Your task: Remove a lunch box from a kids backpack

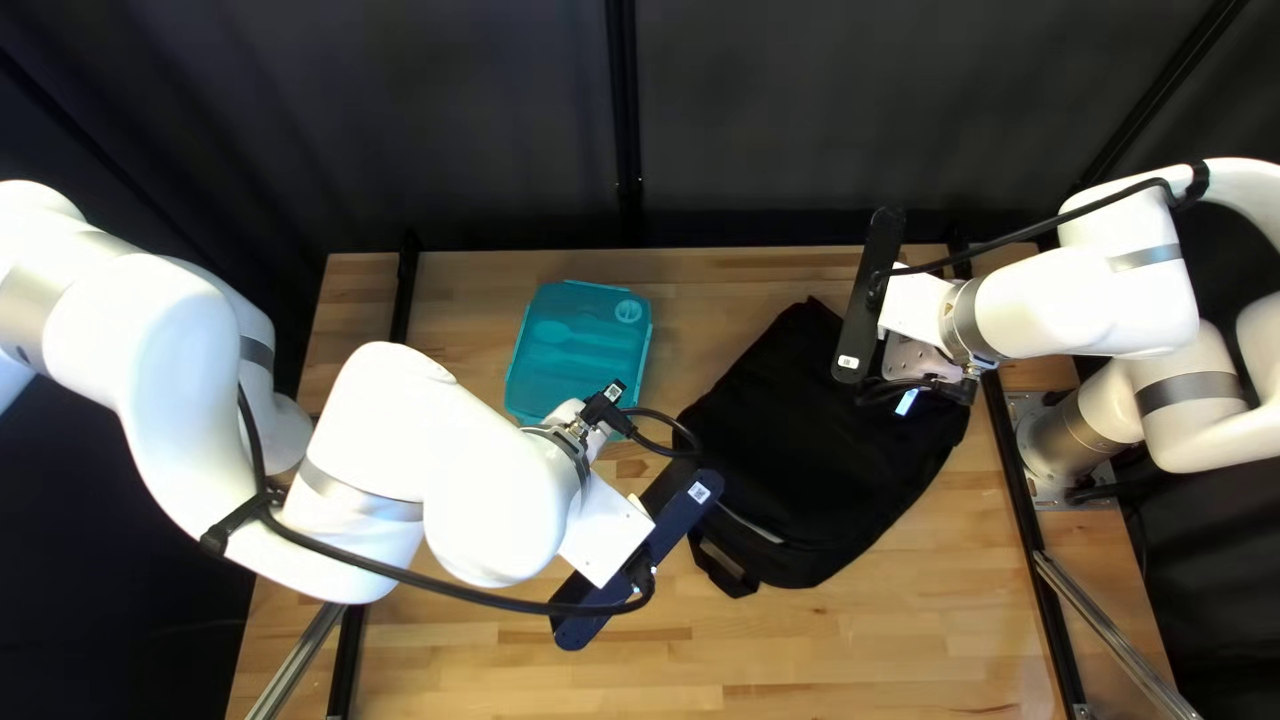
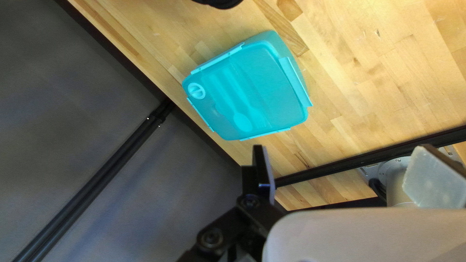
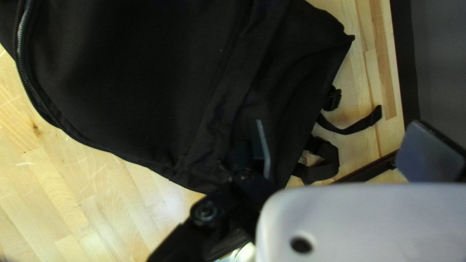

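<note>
Top left view shows the teal lunch box (image 1: pixel 582 358) lying outside the black backpack (image 1: pixel 814 440), on the far left part of the wooden counter (image 1: pixel 854 647). The backpack lies to the box's right. The left hand (image 1: pixel 676 518) is released, fingers wide apart, with the box ahead of it. The right hand (image 1: pixel 870 296), likewise released, is at the backpack's far right side, beside loose straps (image 3: pixel 352 128).

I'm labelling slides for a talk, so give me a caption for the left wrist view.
Teal lunch box on the wooden table, ahead of the open left gripper.
</note>
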Controlling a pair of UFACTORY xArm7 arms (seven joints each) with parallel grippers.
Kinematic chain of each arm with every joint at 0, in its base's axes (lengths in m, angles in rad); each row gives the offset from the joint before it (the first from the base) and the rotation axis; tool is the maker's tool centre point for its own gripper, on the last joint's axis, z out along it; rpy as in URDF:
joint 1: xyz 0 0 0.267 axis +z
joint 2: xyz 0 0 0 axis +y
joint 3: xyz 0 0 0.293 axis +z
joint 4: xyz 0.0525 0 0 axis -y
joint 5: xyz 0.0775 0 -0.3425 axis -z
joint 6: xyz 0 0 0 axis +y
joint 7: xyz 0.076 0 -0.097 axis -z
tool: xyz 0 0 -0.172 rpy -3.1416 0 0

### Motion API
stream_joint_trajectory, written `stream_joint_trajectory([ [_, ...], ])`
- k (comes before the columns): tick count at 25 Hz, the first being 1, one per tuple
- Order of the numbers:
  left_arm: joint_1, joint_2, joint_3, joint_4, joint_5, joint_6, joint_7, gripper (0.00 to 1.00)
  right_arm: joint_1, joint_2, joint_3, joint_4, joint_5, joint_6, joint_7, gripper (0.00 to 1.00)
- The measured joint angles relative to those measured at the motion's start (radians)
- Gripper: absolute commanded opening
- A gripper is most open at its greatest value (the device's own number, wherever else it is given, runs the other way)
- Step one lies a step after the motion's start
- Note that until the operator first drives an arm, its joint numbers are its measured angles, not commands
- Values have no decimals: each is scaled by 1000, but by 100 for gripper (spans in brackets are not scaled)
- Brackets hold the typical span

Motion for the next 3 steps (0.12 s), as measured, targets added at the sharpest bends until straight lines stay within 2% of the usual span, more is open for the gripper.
stream_joint_trajectory([
  [3,0,0,0,0,0,0,0,100,0,0,0,0,0,0,0,100],
])
